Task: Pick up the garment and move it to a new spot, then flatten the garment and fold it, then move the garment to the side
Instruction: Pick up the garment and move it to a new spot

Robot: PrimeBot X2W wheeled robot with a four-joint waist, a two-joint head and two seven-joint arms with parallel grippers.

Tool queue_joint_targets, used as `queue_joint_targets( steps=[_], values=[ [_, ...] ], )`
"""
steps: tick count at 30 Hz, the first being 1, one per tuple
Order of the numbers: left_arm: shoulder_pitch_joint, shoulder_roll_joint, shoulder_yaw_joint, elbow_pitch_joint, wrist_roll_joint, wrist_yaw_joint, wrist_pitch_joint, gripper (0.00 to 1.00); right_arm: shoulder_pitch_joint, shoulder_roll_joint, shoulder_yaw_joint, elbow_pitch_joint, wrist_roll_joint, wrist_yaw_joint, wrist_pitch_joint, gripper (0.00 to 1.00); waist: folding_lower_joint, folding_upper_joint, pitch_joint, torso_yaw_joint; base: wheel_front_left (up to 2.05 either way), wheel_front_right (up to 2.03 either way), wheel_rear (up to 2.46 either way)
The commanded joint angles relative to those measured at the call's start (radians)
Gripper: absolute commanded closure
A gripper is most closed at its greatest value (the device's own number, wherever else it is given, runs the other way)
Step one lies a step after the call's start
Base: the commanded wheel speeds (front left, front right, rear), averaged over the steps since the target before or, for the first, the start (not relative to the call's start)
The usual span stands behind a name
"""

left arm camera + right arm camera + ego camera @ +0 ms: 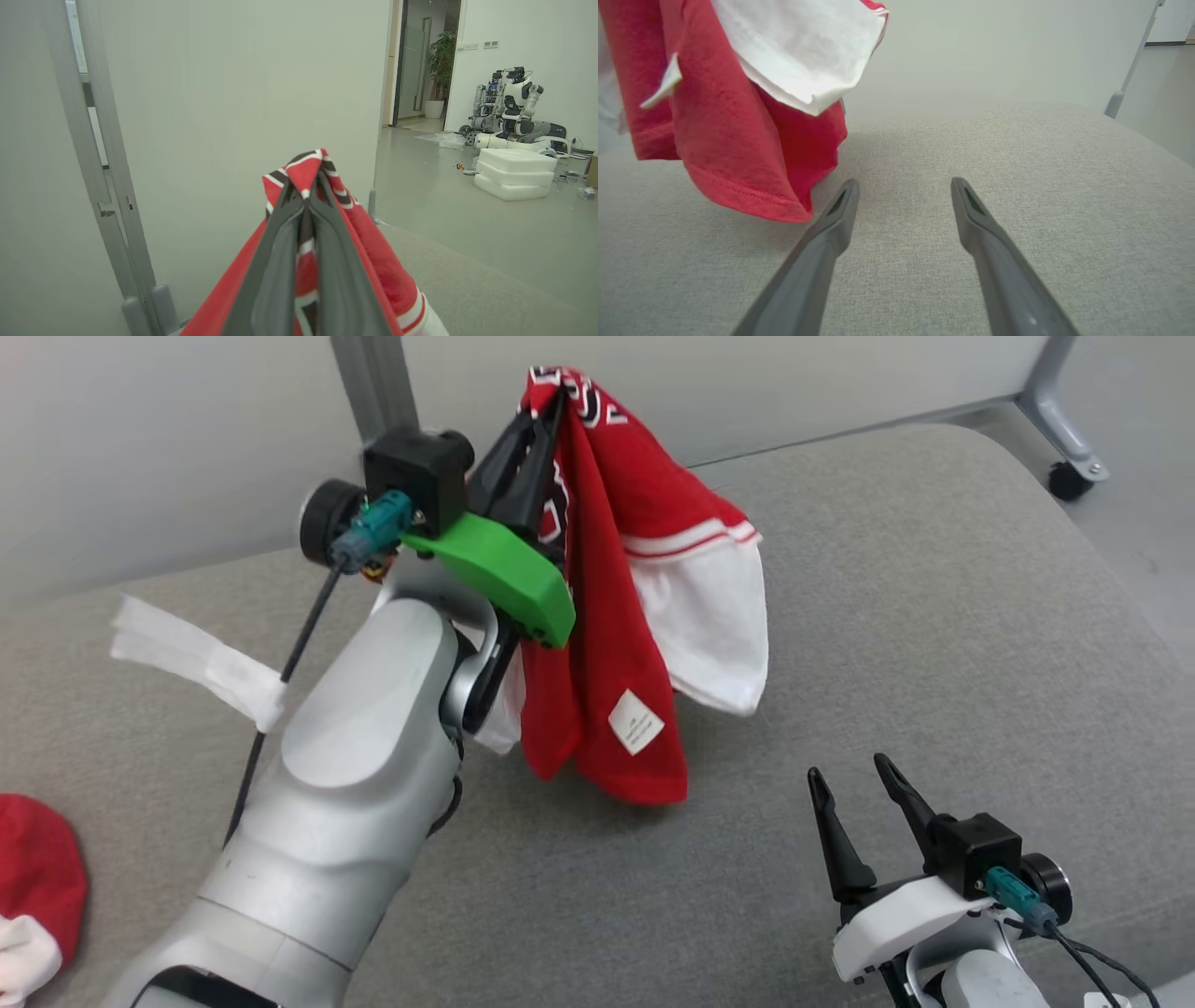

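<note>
The garment (616, 616) is a red shirt with white sleeves and black-and-white lettering, hanging in the air above the grey cushion surface. My left gripper (546, 406) is raised and shut on its lettered part, and the cloth drapes down past a white label. In the left wrist view the lettered red cloth of the garment (303, 175) sits pinched between the dark fingers (275, 261). My right gripper (850, 775) rests low at the lower right, open and holding nothing. From the right wrist view the garment's hem (738, 177) hangs to the left of my right gripper (903, 184).
The grey cushioned surface (887, 616) stretches around both arms. Another red and white cloth (33, 887) lies at the lower left edge. White tape (187, 658) hangs on the left arm's cable. A grey partition (233, 116) stands behind, with a wheeled leg (1069, 467) at the right.
</note>
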Motion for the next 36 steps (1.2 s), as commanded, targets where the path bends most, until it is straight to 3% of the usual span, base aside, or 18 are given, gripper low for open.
queue_joint_targets(
  steps=[1,8,9,10,11,18,27,36],
  values=[
    [0.026,0.006,-0.016,0.021,-0.006,0.004,0.000,1.00,-0.018,-0.003,0.000,-0.007,0.007,-0.001,-0.003,0.00,0.0000,-0.0001,0.056,-0.071,0.00,0.00,0.00],
    [0.075,0.006,-0.076,0.176,-0.027,-0.014,-0.022,1.00,-0.028,-0.002,0.003,-0.014,0.017,-0.001,-0.003,0.00,0.0000,-0.0001,0.092,-0.117,0.00,0.00,0.00],
    [0.078,0.006,-0.074,0.203,-0.029,-0.004,-0.029,0.92,-0.030,-0.002,0.003,-0.016,0.019,-0.001,-0.003,0.00,0.0000,-0.0001,0.096,-0.120,0.00,0.00,0.00],
    [0.081,0.007,-0.074,0.224,-0.030,0.001,-0.035,0.24,-0.032,-0.002,0.003,-0.017,0.020,-0.001,-0.003,0.00,0.0000,-0.0001,0.098,-0.121,0.00,0.00,0.00],
    [0.085,0.006,-0.071,0.241,-0.038,0.008,-0.039,0.00,-0.032,-0.002,0.003,-0.017,0.020,-0.001,-0.003,0.00,0.0000,-0.0001,0.100,-0.122,0.00,0.00,0.00],
    [0.103,0.006,-0.039,0.240,-0.067,0.037,-0.051,0.00,-0.020,-0.002,-0.016,-0.014,0.022,-0.001,-0.003,0.00,0.0000,-0.0001,0.091,-0.083,0.00,0.00,0.00],
    [0.377,0.022,0.225,-0.144,0.073,0.085,-0.049,0.00,0.007,-0.003,-0.090,-0.033,-0.001,-0.001,-0.003,0.00,0.0000,-0.0001,0.043,0.037,0.00,0.00,0.00],
    [0.694,0.012,0.434,-0.420,0.259,0.003,-0.049,0.00,0.031,-0.003,-0.180,-0.068,-0.033,-0.001,-0.003,0.00,0.0000,-0.0001,0.002,0.158,0.00,0.00,0.00]
  ],
)
